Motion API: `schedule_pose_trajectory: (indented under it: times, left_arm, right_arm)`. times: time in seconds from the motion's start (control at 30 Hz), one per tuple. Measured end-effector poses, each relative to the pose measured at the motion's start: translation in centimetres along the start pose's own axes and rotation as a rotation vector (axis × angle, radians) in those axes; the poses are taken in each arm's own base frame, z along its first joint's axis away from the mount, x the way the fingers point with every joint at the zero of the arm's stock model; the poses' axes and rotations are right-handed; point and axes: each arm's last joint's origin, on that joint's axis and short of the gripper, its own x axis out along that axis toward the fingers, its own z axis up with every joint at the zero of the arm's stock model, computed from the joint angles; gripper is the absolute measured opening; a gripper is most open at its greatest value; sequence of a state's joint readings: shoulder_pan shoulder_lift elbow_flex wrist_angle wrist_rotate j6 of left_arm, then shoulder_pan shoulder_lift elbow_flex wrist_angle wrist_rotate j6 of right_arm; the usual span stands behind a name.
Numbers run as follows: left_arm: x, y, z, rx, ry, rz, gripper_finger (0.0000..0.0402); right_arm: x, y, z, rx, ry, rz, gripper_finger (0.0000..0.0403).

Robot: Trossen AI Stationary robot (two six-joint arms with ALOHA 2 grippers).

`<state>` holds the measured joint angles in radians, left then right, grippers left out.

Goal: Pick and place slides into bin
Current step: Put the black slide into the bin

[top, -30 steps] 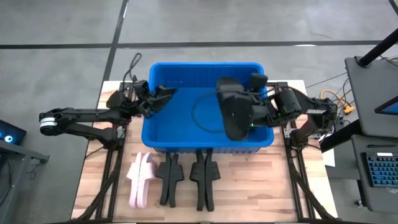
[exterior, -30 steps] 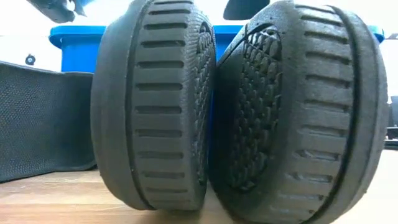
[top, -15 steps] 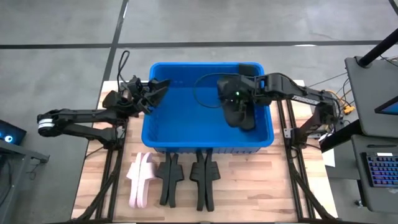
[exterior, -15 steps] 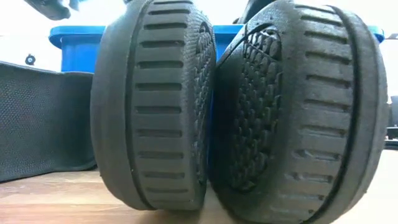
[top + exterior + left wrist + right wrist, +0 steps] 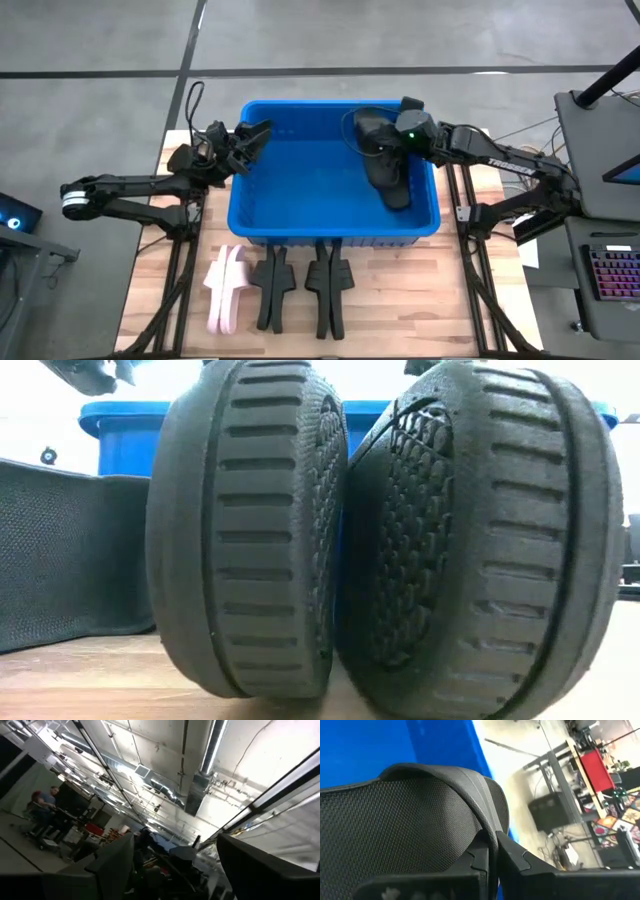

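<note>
Jaws stood open and empty on the left gripper (image 5: 252,140), which hung at the left rim of the bin (image 5: 258,222), tilted upward toward the ceiling. On the wooden table (image 5: 400,300) in front of the bin lay a pink pair of slides (image 5: 226,290), then two black pairs (image 5: 272,285) and (image 5: 328,285). Farther right, the right gripper (image 5: 385,135) was clamped on the strap of a black slide (image 5: 385,170) held inside the bin near its right wall.
</note>
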<state>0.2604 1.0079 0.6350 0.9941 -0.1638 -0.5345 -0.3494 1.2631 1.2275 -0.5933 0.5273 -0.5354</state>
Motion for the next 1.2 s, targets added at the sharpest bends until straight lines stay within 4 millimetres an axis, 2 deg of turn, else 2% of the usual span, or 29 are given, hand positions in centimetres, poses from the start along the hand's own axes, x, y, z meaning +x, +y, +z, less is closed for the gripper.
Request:
schedule_pose_trajectory:
  times: [0.13,0.33,0.6,0.93,1.2]
  left_arm:
    - [0.1,0.2,-0.3,0.022,0.008,0.010,0.0270]
    - [0.1,0.2,-0.3,0.022,0.003,0.020,0.0270]
    - [0.1,0.3,-0.3,0.032,0.003,0.038,0.0270]
    - [0.1,0.6,-0.2,0.080,-0.002,0.048,0.0270]
    - [0.1,0.6,-0.2,0.082,-0.002,0.048,0.0270]
  right_arm:
    - [1.4,1.5,-2.6,-0.039,0.045,0.005,0.0009]
    - [3.1,3.7,-5.4,-0.084,0.121,0.036,0.0009]
    - [4.8,3.8,-8.1,-0.110,0.214,0.028,0.0009]
    - [6.1,3.7,-9.1,-0.272,0.251,0.080,0.0010]
    - [7.6,4.3,-9.8,-0.210,0.294,0.140,0.0012]
